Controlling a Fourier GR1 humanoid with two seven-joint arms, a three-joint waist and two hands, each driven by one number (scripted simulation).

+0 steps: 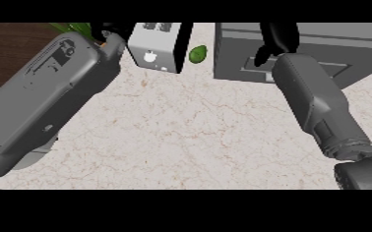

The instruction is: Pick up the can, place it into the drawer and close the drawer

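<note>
curling downward, the right hand [274, 42] hangs its dark fingers [260, 59] over the front face of the grey drawer unit [240, 54] at the worktop's far right corner; whether they hook the recessed front or only touch it cannot be told. they hold nothing that shows. behind the hand, the right forearm [320, 108] runs back to the near right edge.

the left hand [105, 34] sits at the far left edge, mostly hidden behind its own wide forearm [51, 88]; its fingers cannot be read as open or closed. a small orange spot [104, 43] shows just beside it and green leaves [73, 28] behind.

no can shows anywhere. it may already be inside the drawer or hidden, but this view does not settle it. between the arms stand a white box with an apple mark [154, 51] and a green avocado-like thing [198, 53] on the pale marble worktop [181, 137].

judging from the hand at the drawer front, the work looks late: probably the closing push is what remains, though the drawer's state is unclear.
</note>
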